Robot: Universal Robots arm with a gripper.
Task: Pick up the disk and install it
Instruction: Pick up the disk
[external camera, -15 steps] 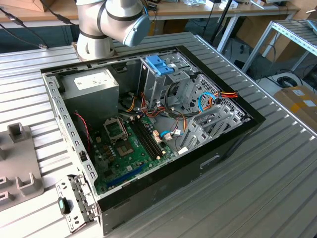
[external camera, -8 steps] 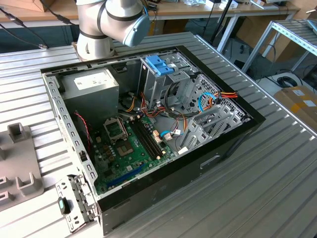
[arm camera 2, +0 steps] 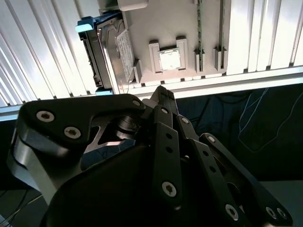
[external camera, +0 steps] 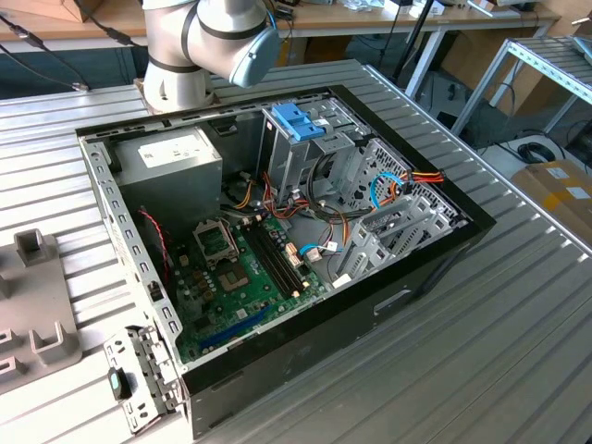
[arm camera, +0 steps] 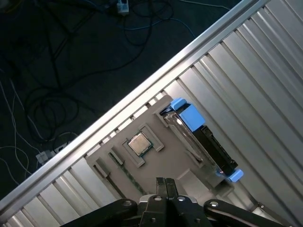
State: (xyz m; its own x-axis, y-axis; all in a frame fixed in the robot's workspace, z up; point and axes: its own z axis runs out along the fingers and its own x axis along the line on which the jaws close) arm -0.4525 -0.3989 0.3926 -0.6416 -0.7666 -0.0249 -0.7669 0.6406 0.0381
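The disk stands on its edge in a slot of a grey holder plate, a silver-grey drive with a light-blue carrier frame around it. In the second wrist view the disk shows its white label face. My gripper hovers above the plate, a little to the side of the disk, with its black fingertips pressed together and nothing between them. The same gripper points at the plate's edge, apart from the disk.
A processor chip lies in a recess of the plate beside the disk. The open computer case lies on the ribbed metal table, with a blue bracket in its drive cage and a grey power supply box. Cables lie on the floor past the table edge.
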